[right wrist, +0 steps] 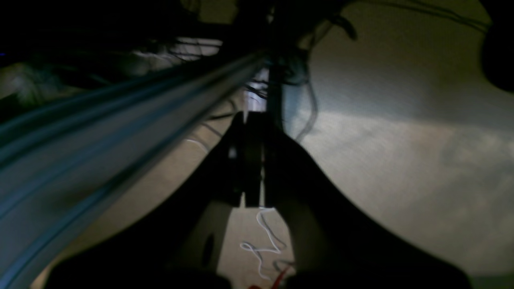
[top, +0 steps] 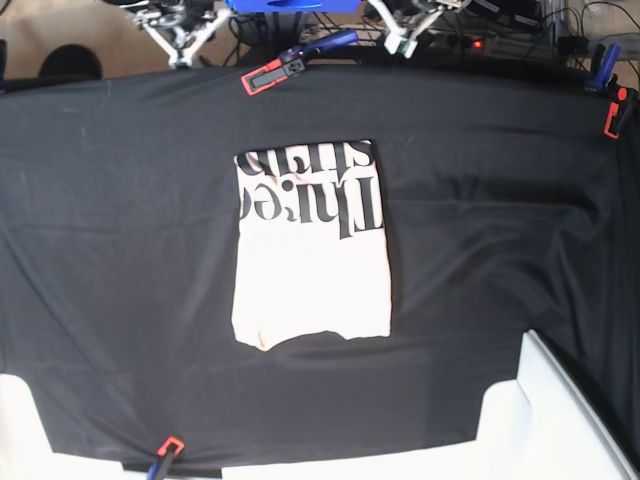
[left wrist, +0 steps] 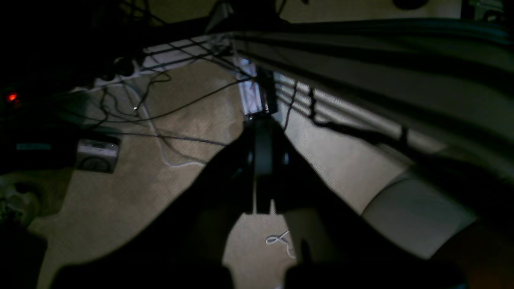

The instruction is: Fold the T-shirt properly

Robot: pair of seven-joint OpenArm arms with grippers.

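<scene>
The pale pink T-shirt [top: 310,270] lies folded into a tall rectangle in the middle of the black cloth [top: 120,250], with large black lettering [top: 312,185] across its far end. Both grippers show at the far edge of the base view. In the left wrist view my left gripper [left wrist: 261,132] is shut with nothing between its dark fingers, hanging beside the table's edge over the floor. My right gripper [right wrist: 251,124] is likewise shut and empty, pointing down along a metal rail. The T-shirt is out of sight in both wrist views.
Red clamps [top: 265,75] [top: 612,115] [top: 168,447] pin the black cloth to the table's edges. White arm parts [top: 560,420] rise at the near right corner. Loose cables [left wrist: 160,116] and a power strip lie on the beige floor below.
</scene>
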